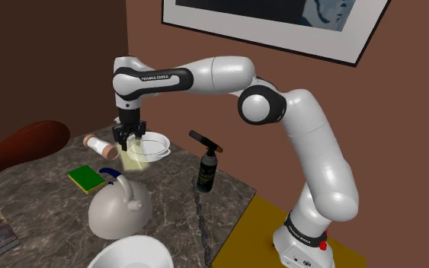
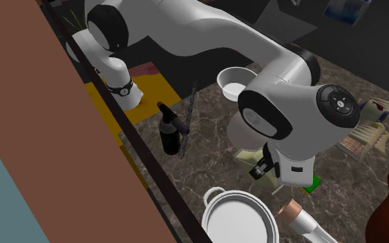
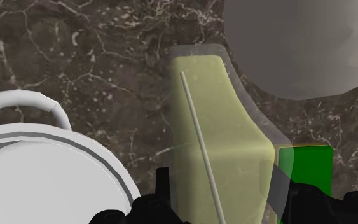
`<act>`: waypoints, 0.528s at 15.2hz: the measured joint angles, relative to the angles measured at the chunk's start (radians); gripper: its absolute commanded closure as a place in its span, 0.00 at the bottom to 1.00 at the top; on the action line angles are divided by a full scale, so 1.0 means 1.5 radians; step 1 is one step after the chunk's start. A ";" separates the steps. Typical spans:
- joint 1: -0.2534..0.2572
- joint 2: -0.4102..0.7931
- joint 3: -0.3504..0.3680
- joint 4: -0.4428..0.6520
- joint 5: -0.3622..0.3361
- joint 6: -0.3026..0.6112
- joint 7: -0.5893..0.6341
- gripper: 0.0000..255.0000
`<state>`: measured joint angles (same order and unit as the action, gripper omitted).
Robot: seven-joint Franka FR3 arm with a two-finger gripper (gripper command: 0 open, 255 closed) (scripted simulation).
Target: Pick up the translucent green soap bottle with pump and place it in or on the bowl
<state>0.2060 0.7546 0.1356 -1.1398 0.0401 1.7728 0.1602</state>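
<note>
Gripper (image 1: 131, 139) low over dark veined tabletop (image 3: 95, 57), just beside handled white bowl (image 1: 164, 149). Fingers (image 3: 311, 207) part open, pressed to both sides of soap bottle (image 3: 215, 127), which is pale yellow-green and see-through, dip tube visible inside. Bottle sits just beside bowl, on the side toward grey kettle (image 1: 117, 209). Cannot tell whether it touches tabletop. Green sponge (image 1: 87, 177) farther from bowl, beyond bottle.
</note>
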 measured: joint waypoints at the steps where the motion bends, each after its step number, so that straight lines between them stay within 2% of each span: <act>1: 0.001 0.000 0.000 0.007 0.000 -0.007 0.001 1.00; 8: 0.001 -0.004 0.001 0.063 0.000 -0.067 0.005 1.00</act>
<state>0.2081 0.7485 0.1369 -1.0451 0.0399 1.6719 0.1677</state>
